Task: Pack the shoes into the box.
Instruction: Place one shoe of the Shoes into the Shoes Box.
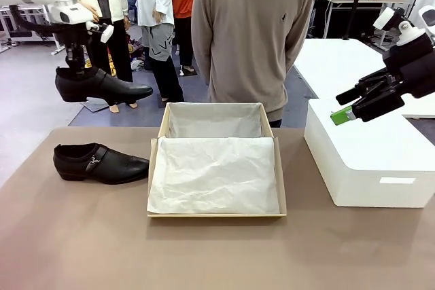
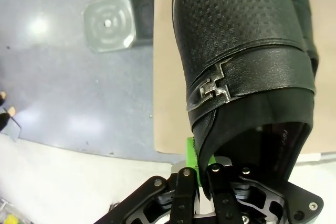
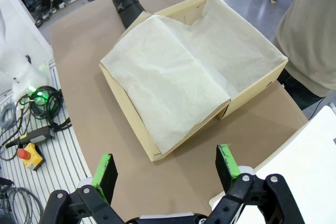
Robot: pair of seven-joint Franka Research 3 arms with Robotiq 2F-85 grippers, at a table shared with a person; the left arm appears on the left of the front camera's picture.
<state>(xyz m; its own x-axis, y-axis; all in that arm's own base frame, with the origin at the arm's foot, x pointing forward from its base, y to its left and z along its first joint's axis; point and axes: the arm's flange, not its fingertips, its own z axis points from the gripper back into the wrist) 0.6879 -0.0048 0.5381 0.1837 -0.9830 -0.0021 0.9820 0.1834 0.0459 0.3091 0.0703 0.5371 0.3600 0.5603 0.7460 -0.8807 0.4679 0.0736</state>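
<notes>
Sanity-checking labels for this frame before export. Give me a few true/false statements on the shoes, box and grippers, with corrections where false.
1. The left gripper holds the lifted shoe in the air, left of the box. True.
2. The box is open and lined with white tissue paper. True.
3. The second shoe lies inside the box. False: it lies on the table, left of the box.
4. The right gripper is shut on the tissue paper. False: it is open and empty, up by the white plastic box.
</notes>
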